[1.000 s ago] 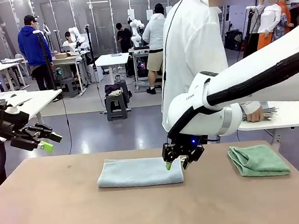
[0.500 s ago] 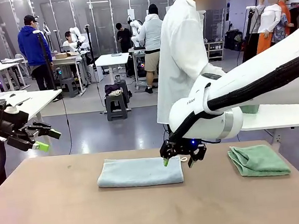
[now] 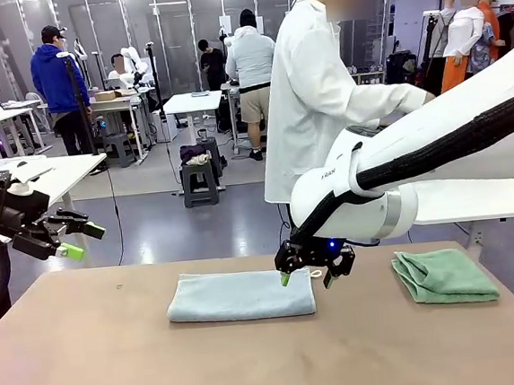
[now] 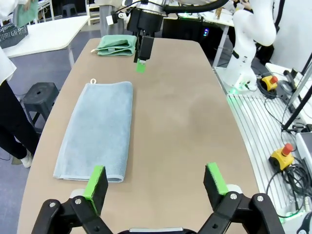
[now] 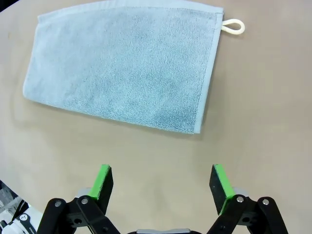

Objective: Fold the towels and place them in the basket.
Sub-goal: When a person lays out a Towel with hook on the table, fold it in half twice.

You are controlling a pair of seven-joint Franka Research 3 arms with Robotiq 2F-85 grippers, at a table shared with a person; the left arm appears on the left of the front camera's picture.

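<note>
Your right fingers [image 5: 104, 181] hang spread beside the loop end of the folded pale blue-grey terry towel [image 5: 122, 63] on the tan desk [image 5: 253, 112]; your left fingers [image 4: 96, 181] spread past its other end. Left wrist view adds, beyond it, the dark grey plastic mesh basket [image 4: 10, 35].
</note>
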